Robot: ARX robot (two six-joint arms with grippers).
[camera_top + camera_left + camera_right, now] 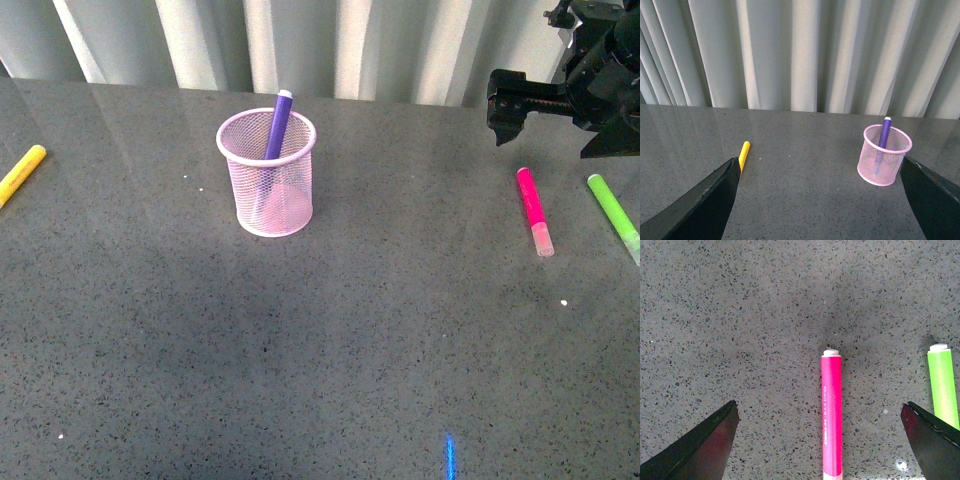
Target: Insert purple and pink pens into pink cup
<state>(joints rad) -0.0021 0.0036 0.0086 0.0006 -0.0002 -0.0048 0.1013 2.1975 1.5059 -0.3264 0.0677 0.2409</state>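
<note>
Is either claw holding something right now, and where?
Nothing. The left gripper and the right gripper are both open and empty; the pink pen lies untouched on the table.

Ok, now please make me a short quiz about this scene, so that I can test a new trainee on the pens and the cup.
1. True or false: the purple pen stands inside the pink cup.
2. The right claw near the pink pen is: A) open, B) shut on the pen, C) shut and empty.
3. Fill in: the marker lying beside the pink pen is ____ in colour.
Key: 1 true; 2 A; 3 green.
</note>
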